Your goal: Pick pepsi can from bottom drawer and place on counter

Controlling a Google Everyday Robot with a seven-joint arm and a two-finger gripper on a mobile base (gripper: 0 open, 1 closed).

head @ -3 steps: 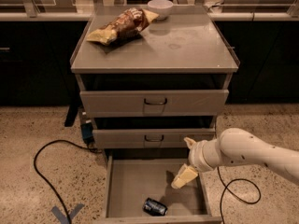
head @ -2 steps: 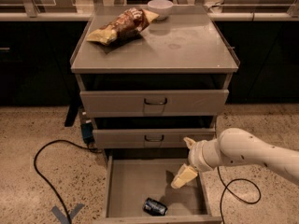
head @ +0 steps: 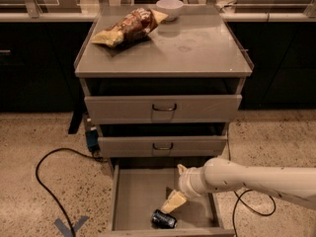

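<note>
step: grasp | end effector (head: 174, 191) spread, just above pepsi can (head: 164, 219) lying in bottom drawer (head: 132, 196) | align across can's width, lower, then pinch

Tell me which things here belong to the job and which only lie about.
Job: can, lying in the open bottom drawer; gripper, in the drawer just above the can; counter.
Lying about: chip bag and bowl, both on the counter.
</note>
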